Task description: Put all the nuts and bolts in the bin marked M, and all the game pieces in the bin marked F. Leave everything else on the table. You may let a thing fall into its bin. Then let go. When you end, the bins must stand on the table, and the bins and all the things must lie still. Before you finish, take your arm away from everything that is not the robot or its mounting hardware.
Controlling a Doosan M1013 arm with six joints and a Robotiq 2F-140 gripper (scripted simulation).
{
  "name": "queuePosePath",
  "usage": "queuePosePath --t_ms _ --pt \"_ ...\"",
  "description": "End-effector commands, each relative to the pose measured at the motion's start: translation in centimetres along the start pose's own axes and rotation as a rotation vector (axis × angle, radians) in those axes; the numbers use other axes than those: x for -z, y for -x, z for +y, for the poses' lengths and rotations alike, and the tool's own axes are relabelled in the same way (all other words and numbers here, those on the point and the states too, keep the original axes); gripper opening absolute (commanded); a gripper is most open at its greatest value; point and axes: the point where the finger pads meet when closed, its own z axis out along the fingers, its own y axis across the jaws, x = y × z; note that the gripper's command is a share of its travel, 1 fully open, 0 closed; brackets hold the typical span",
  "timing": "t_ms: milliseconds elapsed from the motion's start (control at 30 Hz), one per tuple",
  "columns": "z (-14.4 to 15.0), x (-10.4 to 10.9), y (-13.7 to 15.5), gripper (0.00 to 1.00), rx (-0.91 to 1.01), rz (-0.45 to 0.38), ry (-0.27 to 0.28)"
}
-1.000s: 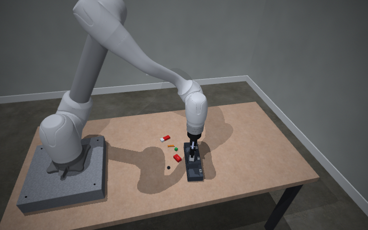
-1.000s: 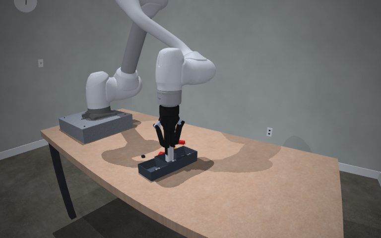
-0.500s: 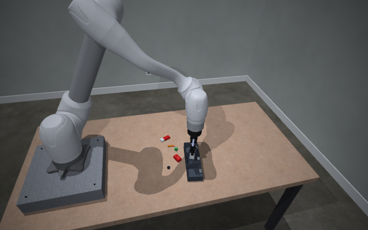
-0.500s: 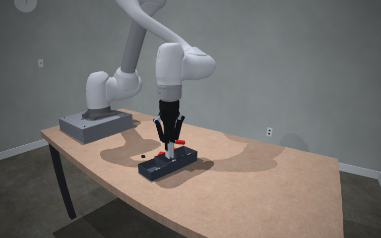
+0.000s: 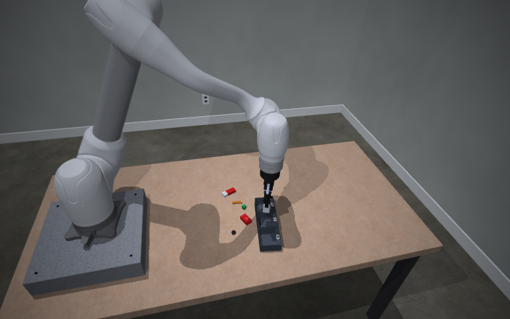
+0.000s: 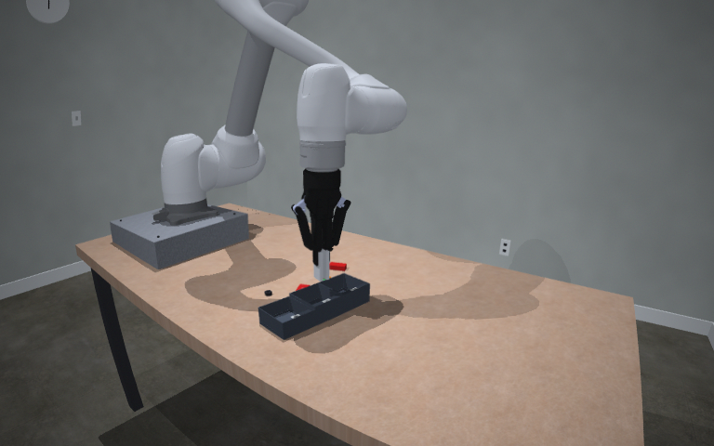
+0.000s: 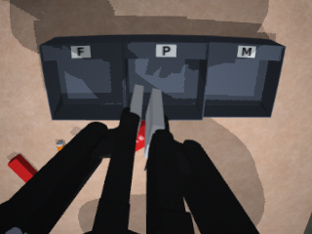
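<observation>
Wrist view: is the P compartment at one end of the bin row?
No, the P compartment lies between the ones marked F and M.
</observation>
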Motion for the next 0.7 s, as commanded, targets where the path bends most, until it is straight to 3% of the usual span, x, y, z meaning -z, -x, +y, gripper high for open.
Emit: queuePosePath --t_ms 0,467,667 --pt "-1.3 0.0 0.3 0.05 0.0 0.0 0.0" --pt "-7.0 0.0 1.6 0.05 0.0 0.0 0.0" --pt "-7.0 -0.5 1.6 0.05 0.0 0.0 0.0"
